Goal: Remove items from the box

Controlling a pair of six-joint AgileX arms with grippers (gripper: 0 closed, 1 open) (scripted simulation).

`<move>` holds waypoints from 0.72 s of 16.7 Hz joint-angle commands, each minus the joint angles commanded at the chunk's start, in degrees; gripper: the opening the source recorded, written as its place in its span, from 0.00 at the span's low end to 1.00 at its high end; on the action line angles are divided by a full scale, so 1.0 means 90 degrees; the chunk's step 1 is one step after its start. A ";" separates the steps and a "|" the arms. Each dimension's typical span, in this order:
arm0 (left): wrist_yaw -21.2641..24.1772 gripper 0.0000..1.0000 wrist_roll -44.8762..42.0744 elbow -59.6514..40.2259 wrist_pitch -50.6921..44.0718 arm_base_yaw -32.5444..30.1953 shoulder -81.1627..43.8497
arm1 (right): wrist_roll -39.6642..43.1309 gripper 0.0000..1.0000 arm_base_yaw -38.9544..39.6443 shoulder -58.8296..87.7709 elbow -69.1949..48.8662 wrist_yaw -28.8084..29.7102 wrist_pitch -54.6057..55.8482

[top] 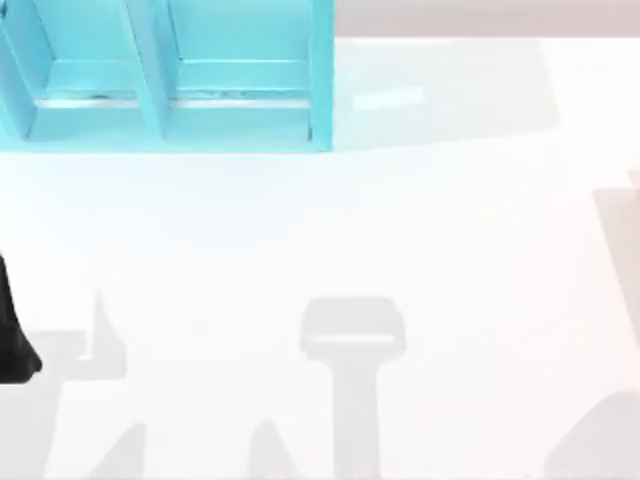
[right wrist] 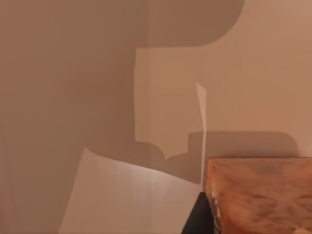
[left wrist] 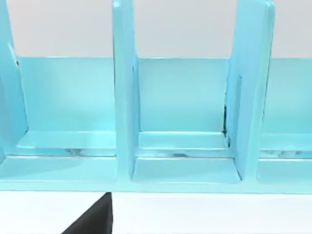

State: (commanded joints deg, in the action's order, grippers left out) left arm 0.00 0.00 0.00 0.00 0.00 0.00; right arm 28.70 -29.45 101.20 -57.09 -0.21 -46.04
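Note:
The box [top: 165, 75] is a cyan open-front unit with upright dividers, standing at the table's far left. In the left wrist view the box [left wrist: 124, 97] is close and seen head on, and the compartments facing me hold nothing. One item is in view. My left arm [top: 12, 335] is a dark shape at the table's left edge, well in front of the box. A dark part of the left gripper [left wrist: 95, 222] pokes in just in front of the box's base. The right wrist view has a dark wedge [right wrist: 195, 219] beside a glossy orange-brown marbled item [right wrist: 263, 195]; I cannot tell what that item is.
White table [top: 400, 230] spreads in front of and to the right of the box, crossed by grey shadows. A brown surface with shadows and a lighter patch lies ahead of the right wrist.

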 joint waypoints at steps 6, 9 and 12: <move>0.0000 1.00 0.0000 0.0000 0.0000 0.0000 0.0000 | 0.0112 0.00 -0.0225 -0.0308 -0.0394 -0.0164 -0.0428; 0.0000 1.00 0.0000 0.0000 0.0000 0.0000 0.0000 | 0.0178 0.00 -0.0549 -0.0735 -0.1056 -0.0322 -0.1079; 0.0000 1.00 0.0000 0.0000 0.0000 0.0000 0.0000 | 0.0207 0.00 -0.0603 -0.1045 -0.1814 -0.0267 -0.1924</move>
State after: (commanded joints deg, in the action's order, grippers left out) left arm 0.00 0.00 0.00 0.00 0.00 0.00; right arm 30.57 -34.88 91.80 -73.42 -2.62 -63.36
